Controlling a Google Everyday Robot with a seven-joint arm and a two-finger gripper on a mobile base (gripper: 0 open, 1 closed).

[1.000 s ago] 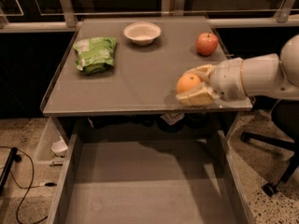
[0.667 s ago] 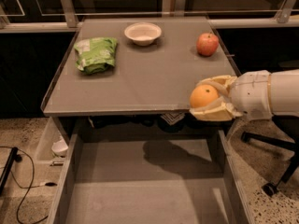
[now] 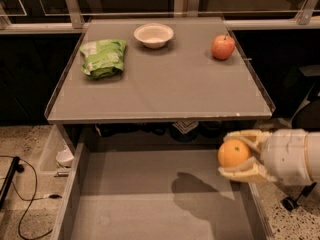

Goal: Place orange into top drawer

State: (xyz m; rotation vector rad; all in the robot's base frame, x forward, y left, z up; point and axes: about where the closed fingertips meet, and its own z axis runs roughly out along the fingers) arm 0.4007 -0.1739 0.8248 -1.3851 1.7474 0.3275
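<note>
My gripper [image 3: 235, 154] comes in from the right and is shut on the orange [image 3: 233, 153], a small round orange fruit held between its two pale fingers [image 3: 244, 172]. It holds the fruit in the air over the right side of the open top drawer [image 3: 150, 204], in front of the tabletop's near edge. The drawer is wide and grey with low side walls. The gripper's shadow falls on the drawer bottom.
The grey tabletop [image 3: 165, 84] carries a green bag [image 3: 103, 57] at the back left, a white bowl [image 3: 153, 35] at the back middle and a red apple [image 3: 223, 46] at the back right. A black cable [image 3: 20, 194] lies on the floor at the left.
My gripper has carried the orange off the table's front right edge, forward and down, so that it is now over the open drawer.
</note>
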